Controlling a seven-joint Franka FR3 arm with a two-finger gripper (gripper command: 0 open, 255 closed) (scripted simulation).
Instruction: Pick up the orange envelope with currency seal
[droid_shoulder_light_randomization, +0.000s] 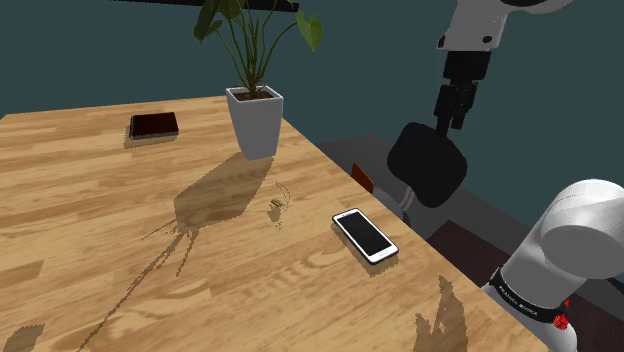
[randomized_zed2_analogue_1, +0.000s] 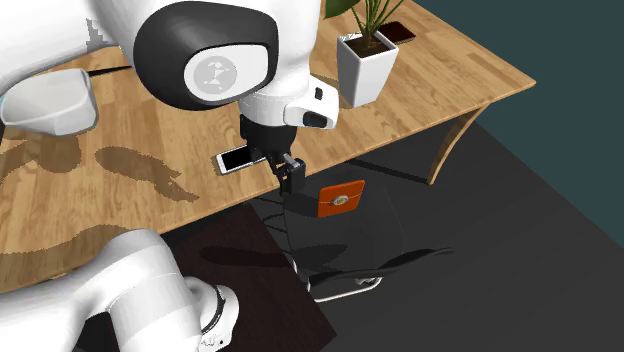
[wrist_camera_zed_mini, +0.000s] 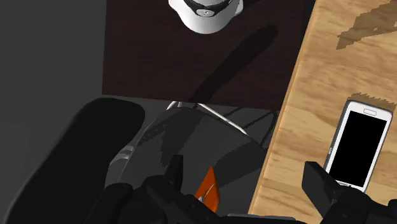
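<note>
The orange envelope with a round pale seal rests on the dark seat of a black chair beside the wooden table. In the wrist view a sliver of the envelope shows below the hand, nearer one finger, and the rest is hidden by the hand. My black gripper hangs above the chair close to the table's edge, a little short of the envelope. The gripper is open and its fingers stand wide apart with nothing clasped. From the shoulder view the gripper points down over the chair's backrest.
A white-framed phone lies on the table near the edge closest to the chair. A white pot with a plant and a dark flat box stand farther back. A dark mat covers the floor under my stand.
</note>
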